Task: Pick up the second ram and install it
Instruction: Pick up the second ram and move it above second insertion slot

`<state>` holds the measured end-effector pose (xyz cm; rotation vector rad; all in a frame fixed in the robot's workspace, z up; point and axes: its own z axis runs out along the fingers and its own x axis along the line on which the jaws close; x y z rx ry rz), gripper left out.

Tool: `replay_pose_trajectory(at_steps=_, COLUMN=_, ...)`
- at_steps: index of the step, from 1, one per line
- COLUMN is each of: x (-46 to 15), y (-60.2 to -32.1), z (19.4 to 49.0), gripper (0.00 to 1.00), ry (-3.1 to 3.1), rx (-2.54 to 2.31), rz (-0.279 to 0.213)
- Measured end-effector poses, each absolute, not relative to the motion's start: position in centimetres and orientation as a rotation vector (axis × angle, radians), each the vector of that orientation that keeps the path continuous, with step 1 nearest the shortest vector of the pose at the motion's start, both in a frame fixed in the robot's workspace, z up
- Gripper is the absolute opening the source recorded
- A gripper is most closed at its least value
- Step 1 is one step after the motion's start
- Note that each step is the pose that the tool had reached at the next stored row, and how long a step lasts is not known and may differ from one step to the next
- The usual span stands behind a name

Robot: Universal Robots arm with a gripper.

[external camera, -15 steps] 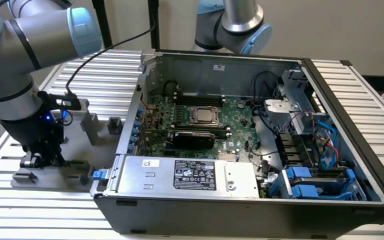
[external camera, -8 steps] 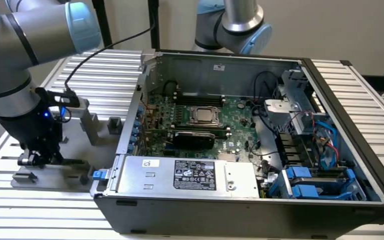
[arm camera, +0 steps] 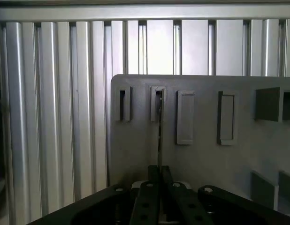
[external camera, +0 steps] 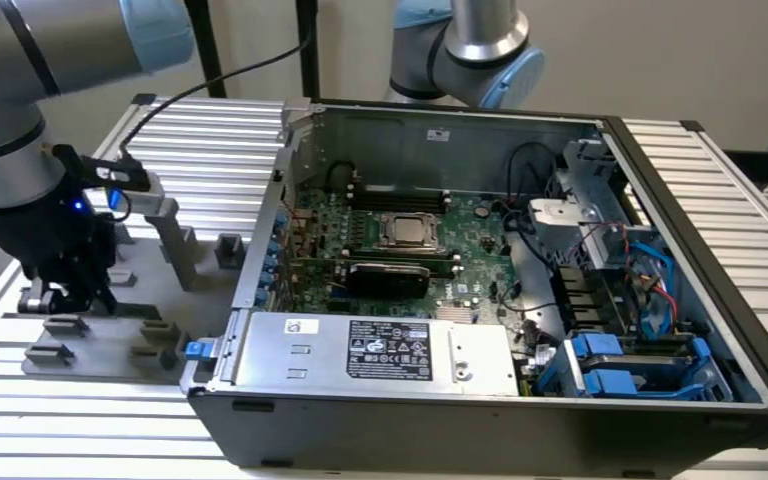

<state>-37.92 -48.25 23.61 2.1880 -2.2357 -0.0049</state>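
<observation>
Noted gripper (arm camera: 159,169) clamped on ram (arm camera: 159,136), seen edge-on, far end in a slot of grey fixture (arm camera: 135,154), at the exterior view's left beside case (external camera: 491,425). Logged case open, holding motherboard (external camera: 478,250), black card (external camera: 387,272) across it, power supply (external camera: 371,350) at near wall, blue drive cages (external camera: 624,365) at the exterior view's right.

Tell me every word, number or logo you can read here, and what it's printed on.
No text here can be read.
Large black label on the power supply: print too small.
Small white sticker beside it: too small.
Back-wall sticker in the computer case: blurred.
Grey fixture plate: no writing.
The second ram, seen edge-on: no print visible.
</observation>
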Motion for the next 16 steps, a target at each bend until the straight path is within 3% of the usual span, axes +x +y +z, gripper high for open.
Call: replay_pose_trajectory(at_steps=16, x=-36.9, y=-47.9, z=30.9, gripper=0.14, ry=-2.235, rx=2.188, rz=-0.005)
